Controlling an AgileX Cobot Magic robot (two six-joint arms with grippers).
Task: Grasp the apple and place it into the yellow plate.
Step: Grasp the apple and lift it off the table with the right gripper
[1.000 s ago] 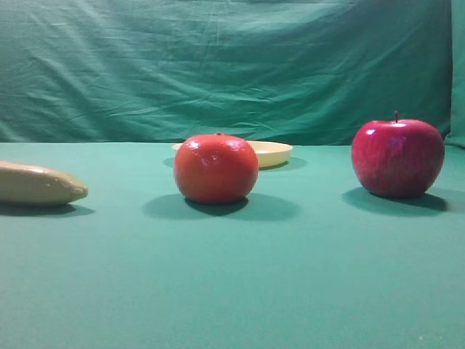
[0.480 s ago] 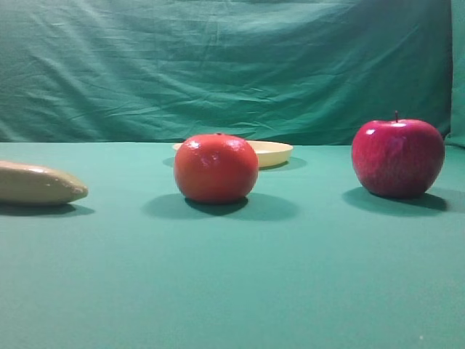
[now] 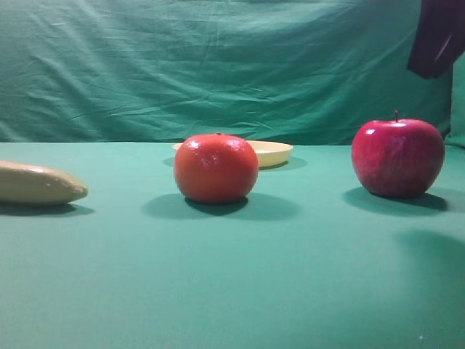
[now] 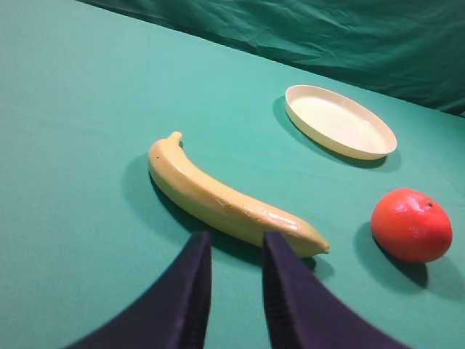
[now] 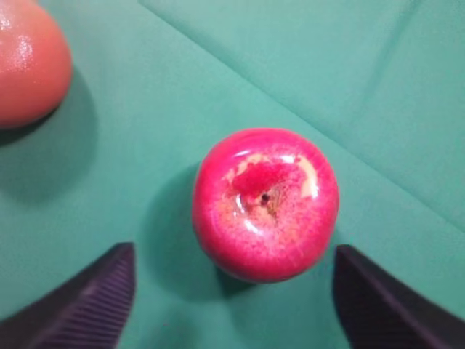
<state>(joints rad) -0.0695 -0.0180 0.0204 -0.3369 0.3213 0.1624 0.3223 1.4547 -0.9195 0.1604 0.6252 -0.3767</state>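
A dark arm piece [image 3: 438, 36] has come into the upper right corner of the exterior high view since a moment ago, hanging above the apple [image 3: 397, 158], and a soft new shadow lies on the green cloth in front of the fruit; everything else sits where it was. The apple is glossy deep crimson, round, with a thin dark stem in a dimpled top, resting upright on the right side of the bench [image 3: 232, 291], which is covered in matte, smooth green fabric. From the right wrist view, the right claw [image 5: 232, 305] hangs directly over the apple with its two dark ridged fingers [image 5: 83, 305] spread wide on either side, touching nothing. The yellow plate [image 3: 272, 153], shallow, pale cream and low-rimmed, sits empty toward the back, partly hidden behind a shiny orange-red round fruit [image 3: 216, 168]. A long, smooth yellow banana [image 4: 225, 200] lies on its side to the left. The left claw [image 4: 236, 291] is held back short of the banana, its dark curved fingers close together with a narrow gap, holding nothing. A wrinkled green cloth backdrop [image 3: 218, 65] hangs behind.
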